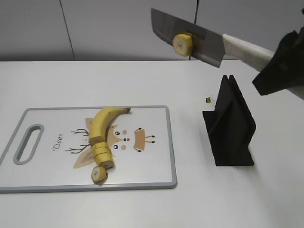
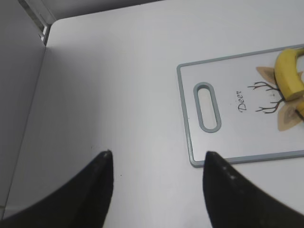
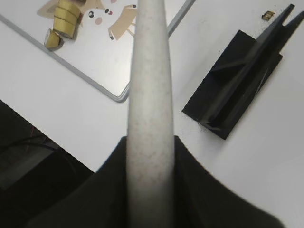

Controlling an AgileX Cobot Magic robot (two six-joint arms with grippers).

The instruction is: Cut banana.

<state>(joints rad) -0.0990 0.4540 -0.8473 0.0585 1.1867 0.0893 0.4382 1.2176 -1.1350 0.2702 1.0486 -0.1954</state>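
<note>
A yellow banana lies on the white cutting board, its near end cut into several slices. The slices also show in the right wrist view, and the banana's uncut part shows in the left wrist view. My right gripper is shut on the white handle of a knife. The knife blade is held high in the air above the table's back, with one banana slice stuck to its side. My left gripper is open and empty over bare table left of the board.
A black knife stand stands on the table right of the board; it also shows in the right wrist view. A small dark scrap lies behind it. The board has a handle slot at its left end.
</note>
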